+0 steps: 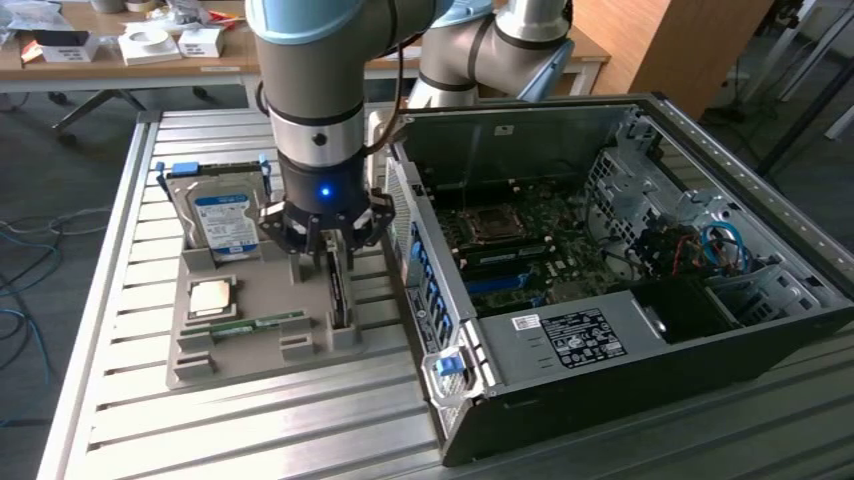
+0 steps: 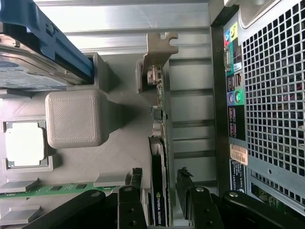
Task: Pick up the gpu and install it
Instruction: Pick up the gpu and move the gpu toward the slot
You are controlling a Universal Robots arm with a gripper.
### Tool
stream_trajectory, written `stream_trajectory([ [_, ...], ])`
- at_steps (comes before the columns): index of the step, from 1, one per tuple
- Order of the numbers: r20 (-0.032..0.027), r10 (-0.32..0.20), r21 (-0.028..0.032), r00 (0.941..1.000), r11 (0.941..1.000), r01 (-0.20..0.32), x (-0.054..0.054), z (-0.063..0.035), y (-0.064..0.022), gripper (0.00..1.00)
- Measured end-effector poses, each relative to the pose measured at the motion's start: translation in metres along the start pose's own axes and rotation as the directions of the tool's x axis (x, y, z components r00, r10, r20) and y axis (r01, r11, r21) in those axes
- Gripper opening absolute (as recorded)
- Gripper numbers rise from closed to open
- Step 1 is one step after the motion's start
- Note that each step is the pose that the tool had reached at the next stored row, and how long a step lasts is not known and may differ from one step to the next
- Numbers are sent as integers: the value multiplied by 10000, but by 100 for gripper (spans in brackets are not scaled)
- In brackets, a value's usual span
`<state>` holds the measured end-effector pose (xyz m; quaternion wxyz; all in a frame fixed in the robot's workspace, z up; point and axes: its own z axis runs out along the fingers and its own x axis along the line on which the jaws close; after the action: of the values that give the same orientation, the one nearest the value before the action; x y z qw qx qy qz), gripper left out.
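Observation:
The gpu [image 1: 338, 300] stands on its long edge in a slot of the grey holder tray [image 1: 240, 355], just beside the open computer case [image 1: 601, 270]. In the wrist view it is a thin dark card [image 2: 158, 191] with its pale metal bracket [image 2: 159, 45] at the far end. My gripper [image 1: 330, 252] hangs straight down over the card's near end. The gripper [image 2: 159, 172] is open, with one black finger [image 2: 136, 183] on each side of the card and a small gap between each finger and the card.
On the same tray stand a silver hard drive with a blue-white label [image 1: 224, 215], a processor chip [image 1: 211, 298] and a green memory stick [image 1: 254, 325]. The case's perforated rear panel [image 2: 267, 95] is close beside the card. The motherboard [image 1: 521, 250] lies exposed inside the case.

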<state>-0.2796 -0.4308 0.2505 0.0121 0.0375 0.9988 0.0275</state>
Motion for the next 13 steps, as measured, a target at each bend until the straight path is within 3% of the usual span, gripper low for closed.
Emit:
stream_trajectory([
  [13, 2, 1, -4, 10000, 10000, -1, 2, 115, -6, 43],
])
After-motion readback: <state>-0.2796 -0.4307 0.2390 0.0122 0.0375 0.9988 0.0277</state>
